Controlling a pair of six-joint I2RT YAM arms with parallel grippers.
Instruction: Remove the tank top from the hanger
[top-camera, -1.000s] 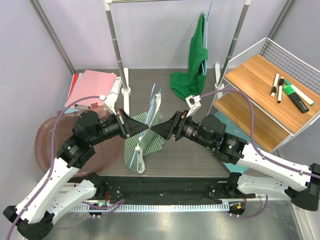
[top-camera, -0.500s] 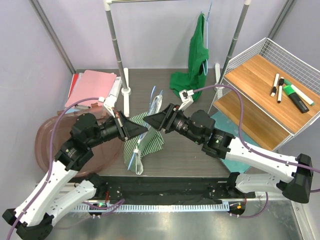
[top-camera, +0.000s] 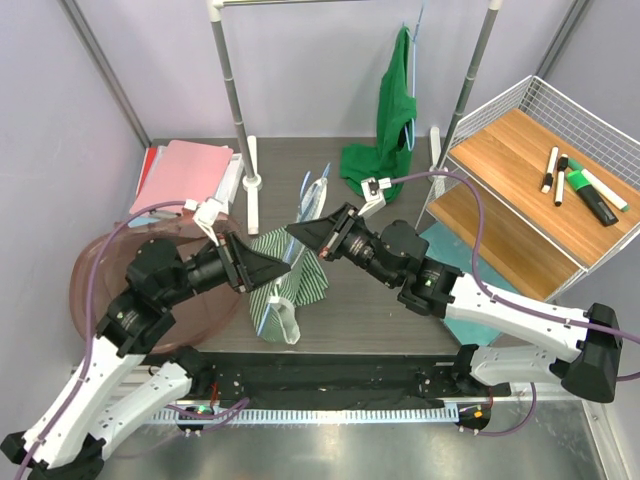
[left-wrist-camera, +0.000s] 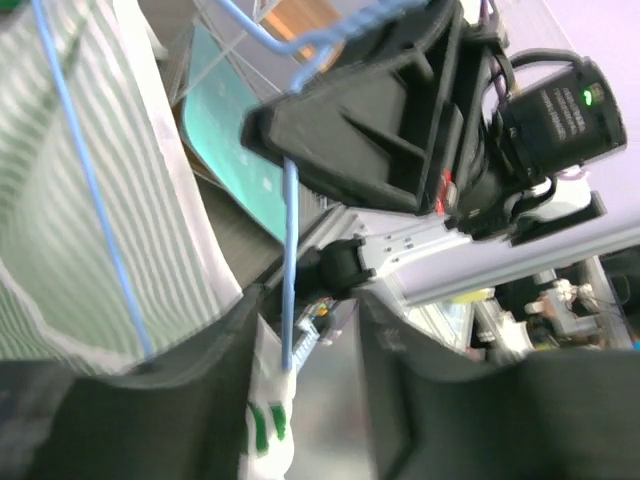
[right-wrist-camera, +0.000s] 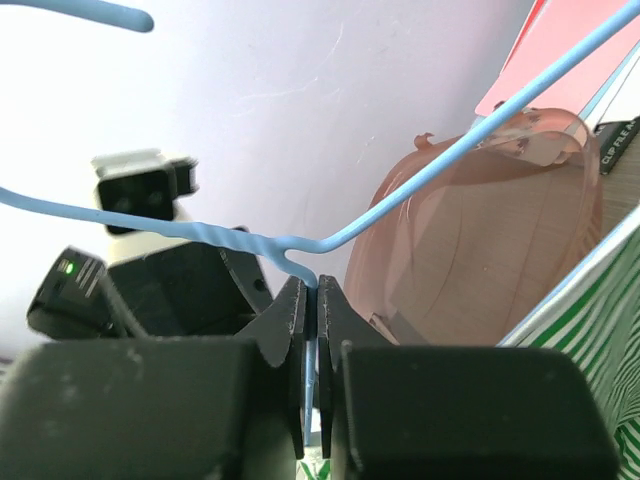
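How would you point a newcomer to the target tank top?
On the dark table, look at the middle, in front of the clothes rail. The tank top hangs there from a blue wire hanger. It is green-and-white striped; the garment on the rail is plain green.

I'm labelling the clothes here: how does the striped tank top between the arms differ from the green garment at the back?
The striped tank top is green-and-white striped; the green garment is plain green. The tank top sits low over the table, its hanger pinched by the right gripper; the green garment hangs from the rail, its lower end on the table. Both seem to be on light-blue wire hangers.
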